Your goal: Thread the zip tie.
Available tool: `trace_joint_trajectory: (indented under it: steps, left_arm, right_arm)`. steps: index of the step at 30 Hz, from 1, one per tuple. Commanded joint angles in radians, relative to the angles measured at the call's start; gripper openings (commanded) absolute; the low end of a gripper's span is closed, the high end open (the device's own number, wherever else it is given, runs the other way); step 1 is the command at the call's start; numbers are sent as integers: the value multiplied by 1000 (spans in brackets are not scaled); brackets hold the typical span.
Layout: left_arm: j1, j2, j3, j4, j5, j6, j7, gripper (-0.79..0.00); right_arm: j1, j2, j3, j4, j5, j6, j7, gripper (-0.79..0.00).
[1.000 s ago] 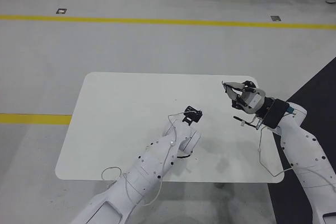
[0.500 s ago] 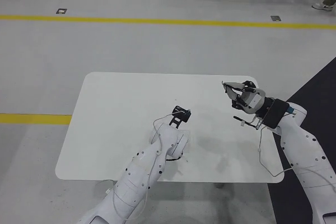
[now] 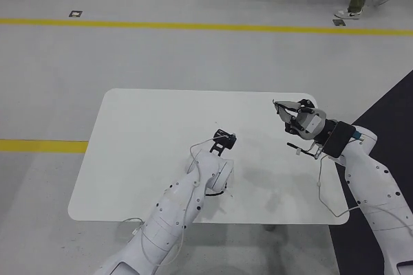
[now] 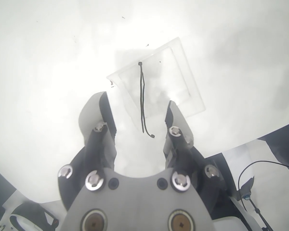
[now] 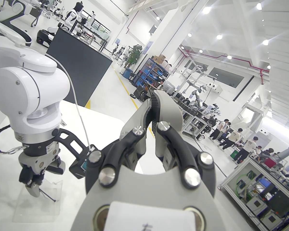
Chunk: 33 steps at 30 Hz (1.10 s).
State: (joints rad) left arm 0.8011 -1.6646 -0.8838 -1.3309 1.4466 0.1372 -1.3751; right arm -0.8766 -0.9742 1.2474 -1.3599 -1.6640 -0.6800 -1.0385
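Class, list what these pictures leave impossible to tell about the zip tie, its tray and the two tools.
Left wrist view: whether the zip tie is one folded strand or two ties; it is too thin and washed out by glare.
Left wrist view: the near edge of the clear tray, partly behind the fingers of the open left tool.
Right wrist view: whether the shut right tool pinches anything; its tips are too small.

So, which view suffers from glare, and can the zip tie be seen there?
Left wrist view: strong glare whitens the table, but the black zip tie on the clear tray contrasts well, ahead of the open left pincer. Right wrist view: ceiling lamps flare and the lens bends straight lines. Top view: even light.
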Motion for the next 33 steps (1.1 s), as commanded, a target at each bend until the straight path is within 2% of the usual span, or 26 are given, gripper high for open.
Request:
trace_joint_trajectory:
  steps: [1, 4, 6, 7, 14, 20, 24, 29, 33]
  left_arm:
    - [8, 2, -5, -14, 14, 0, -1, -209]
    - [22, 3, -9, -32, 20, -4, 2, -228]
    - [28, 2, -11, -38, 20, -8, 14, -317]
    - [31, 1, -9, -37, 20, -9, 21, -394]
    - [11, -14, 20, 34, -13, -32, 24, -459]
    - [-16, -23, 19, 90, -21, -17, 35, -446]
    - [-31, -28, 18, 128, -25, -20, 26, -493]
    - [-35, -34, 20, 136, -32, -19, 32, -505]
    - [-31, -36, 22, 136, -29, -20, 17, -486]
  right_arm:
    - [0, 0, 0, 0, 0, 0, 0, -785]
    - [0, 0, 0, 0, 0, 0, 0, -785]
    - [0, 0, 0, 0, 0, 0, 0, -785]
    - [0, 0, 0, 0, 0, 0, 0, -785]
    - [0, 0, 0, 0, 0, 0, 0, -785]
    - [0, 0, 0, 0, 0, 0, 0, -785]
    - [0, 0, 0, 0, 0, 0, 0, -785]
    - [0, 0, 0, 0, 0, 0, 0, -785]
    - [0, 0, 0, 0, 0, 0, 0, -785]
